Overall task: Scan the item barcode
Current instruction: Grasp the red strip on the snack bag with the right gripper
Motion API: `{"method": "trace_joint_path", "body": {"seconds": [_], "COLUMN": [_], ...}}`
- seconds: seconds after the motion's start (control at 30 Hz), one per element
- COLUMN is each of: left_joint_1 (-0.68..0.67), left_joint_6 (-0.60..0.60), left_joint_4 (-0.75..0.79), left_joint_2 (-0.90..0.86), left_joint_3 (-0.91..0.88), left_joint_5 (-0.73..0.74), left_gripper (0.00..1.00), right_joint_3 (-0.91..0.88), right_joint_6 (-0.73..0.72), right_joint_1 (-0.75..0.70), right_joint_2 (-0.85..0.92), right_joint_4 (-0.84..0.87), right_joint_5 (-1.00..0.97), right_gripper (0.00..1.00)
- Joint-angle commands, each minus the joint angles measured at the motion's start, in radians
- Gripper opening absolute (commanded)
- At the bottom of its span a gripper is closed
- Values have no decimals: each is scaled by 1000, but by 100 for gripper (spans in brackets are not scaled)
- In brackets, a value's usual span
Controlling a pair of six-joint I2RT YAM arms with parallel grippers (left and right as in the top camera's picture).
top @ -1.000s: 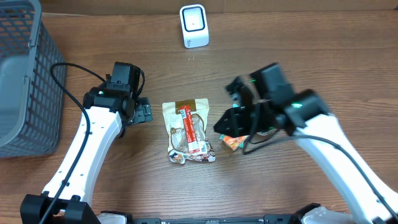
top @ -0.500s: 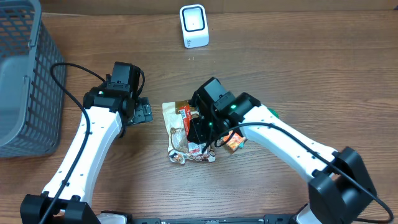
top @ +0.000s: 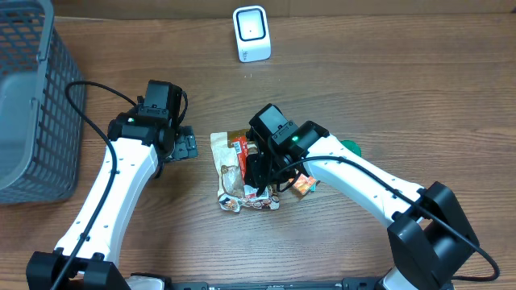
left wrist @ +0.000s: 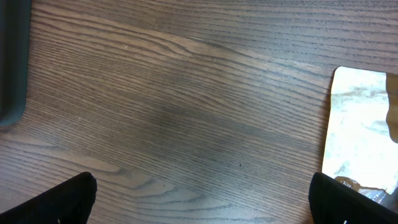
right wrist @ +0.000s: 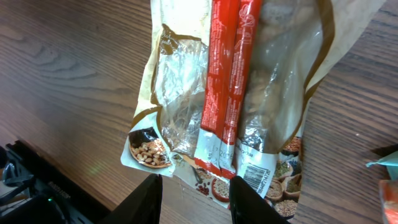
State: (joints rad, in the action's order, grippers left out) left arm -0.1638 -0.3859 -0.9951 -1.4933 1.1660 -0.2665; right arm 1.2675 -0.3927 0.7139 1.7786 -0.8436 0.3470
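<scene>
The item is a clear and tan snack bag [top: 235, 171] with two red strips, lying flat on the table. In the right wrist view the bag [right wrist: 236, 93] fills the upper frame, and its barcode [right wrist: 255, 173] faces up near the lower edge. My right gripper [top: 260, 165] hovers over the bag. Its jaws [right wrist: 198, 200] stand apart over the bag's bottom edge, with nothing between them. My left gripper [top: 186, 146] is wide open just left of the bag, over bare wood [left wrist: 199, 208]. The white scanner [top: 251, 34] stands at the back.
A grey mesh basket [top: 28, 105] fills the far left. A small orange packet [top: 303, 185] lies right of the bag, and a green object [top: 351, 147] shows behind the right arm. The bag's corner [left wrist: 360, 130] shows at the right of the left wrist view.
The right arm has swung left from beside the orange packet to above the snack bag, and its jaws have widened. The left arm has not moved.
</scene>
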Motion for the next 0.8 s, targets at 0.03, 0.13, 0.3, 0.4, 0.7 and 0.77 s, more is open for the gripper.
{"method": "trace_joint_path", "body": {"seconds": [0.03, 0.13, 0.3, 0.4, 0.7, 0.77], "left_joint_1": [-1, -1, -1, -1, -1, -1], "left_joint_6": [1, 1, 1, 1, 1, 1], "left_joint_4": [5, 5, 5, 5, 5, 5], "left_joint_2": [9, 9, 9, 9, 9, 9], "left_joint_3": [15, 15, 15, 15, 15, 15], "left_joint_5": [-9, -9, -9, -9, -9, -9], "left_gripper": [100, 100, 100, 100, 100, 100], "right_joint_3": [-5, -5, -5, -5, -5, -5], "right_joint_6": [-4, -4, -4, -4, -5, -5], "right_joint_1": [4, 4, 4, 4, 4, 4], "right_joint_2": [4, 4, 4, 4, 4, 4], "right_joint_4": [3, 0, 1, 1, -11, -10], "right_joint_5": [-26, -33, -41, -41, -59, -59], "right_gripper": [37, 37, 37, 37, 38, 37]}}
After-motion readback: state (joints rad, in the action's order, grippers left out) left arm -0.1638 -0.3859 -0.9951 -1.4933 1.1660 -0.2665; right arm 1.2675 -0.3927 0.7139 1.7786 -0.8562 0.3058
